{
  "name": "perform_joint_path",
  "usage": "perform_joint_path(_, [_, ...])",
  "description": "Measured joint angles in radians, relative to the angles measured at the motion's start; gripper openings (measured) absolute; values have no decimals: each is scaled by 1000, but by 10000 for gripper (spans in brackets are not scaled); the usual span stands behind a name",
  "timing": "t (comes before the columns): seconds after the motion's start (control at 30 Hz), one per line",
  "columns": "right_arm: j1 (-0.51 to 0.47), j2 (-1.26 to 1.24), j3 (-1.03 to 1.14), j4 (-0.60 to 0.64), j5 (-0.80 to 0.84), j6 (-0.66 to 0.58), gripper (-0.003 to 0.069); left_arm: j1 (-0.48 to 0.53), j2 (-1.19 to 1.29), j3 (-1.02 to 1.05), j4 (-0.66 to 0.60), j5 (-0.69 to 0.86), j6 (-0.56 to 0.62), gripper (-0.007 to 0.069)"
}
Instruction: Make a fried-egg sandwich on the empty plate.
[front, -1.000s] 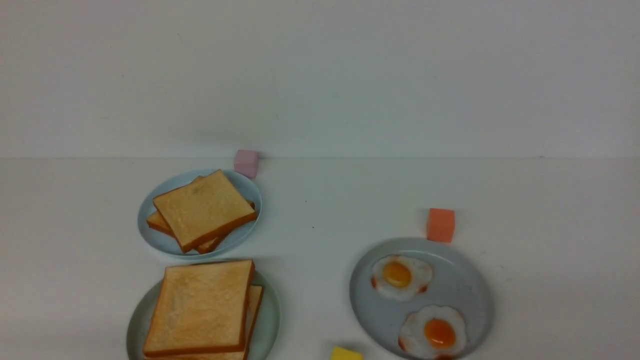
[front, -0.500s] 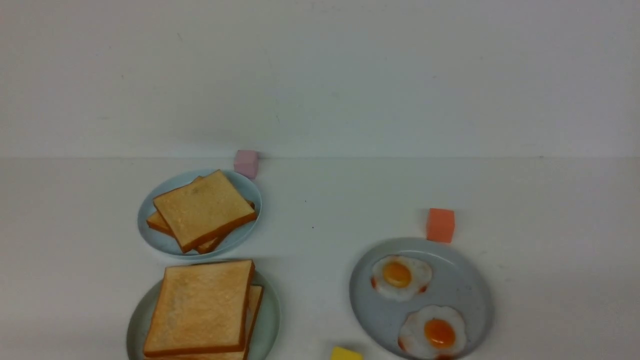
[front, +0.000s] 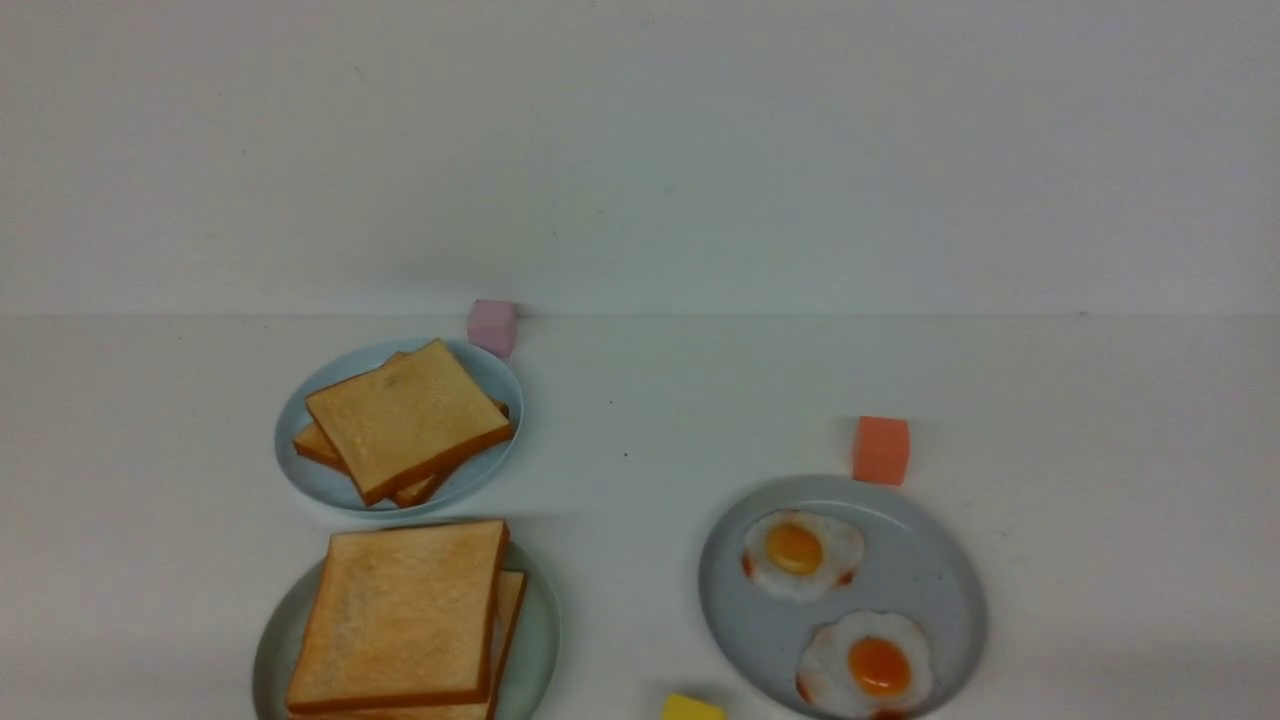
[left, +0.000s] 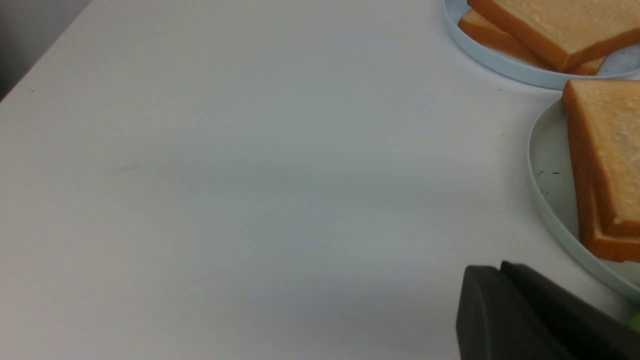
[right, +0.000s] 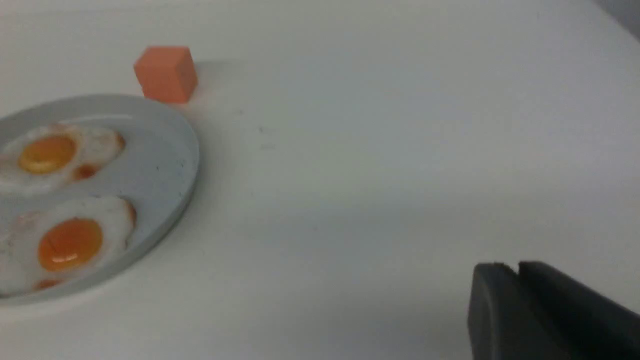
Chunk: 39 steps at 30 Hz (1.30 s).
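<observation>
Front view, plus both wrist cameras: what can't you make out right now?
- Fried-egg sandwich: any egg inside, hidden by the top slice; front view's bottom edge cuts it off.
- Yellow block: mostly cut off by that same edge.
- Right gripper: right wrist view's corner crops it; open or shut unclear.

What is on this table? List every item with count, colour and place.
mint-green plate: one, near left.
toast stack: two slices seen, golden-brown, on the mint-green plate; no egg shows between them.
pale-blue plate: one, behind the mint-green plate.
toast pile: at least two slices, golden-brown, on the pale-blue plate.
grey-blue plate: one, near right.
fried eggs: two, white with orange yolks, on the grey-blue plate.
pink cube: one, behind the pale-blue plate.
orange cube: one, behind the grey-blue plate.
yellow cube: one, near edge, centre.
left gripper: dark, jaws shut, empty.
right gripper: dark, jaws close together, empty.
</observation>
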Motion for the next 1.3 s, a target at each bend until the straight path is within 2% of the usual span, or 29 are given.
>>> perform_joint_path(0.27, [-4, -74, 0, -2, 12, 31, 92, 0, 0, 0, 0, 0, 0, 39])
perform_joint_path(1.3, [-4, -75, -1, -2, 20, 32, 126, 0, 0, 0, -2, 0, 0, 64])
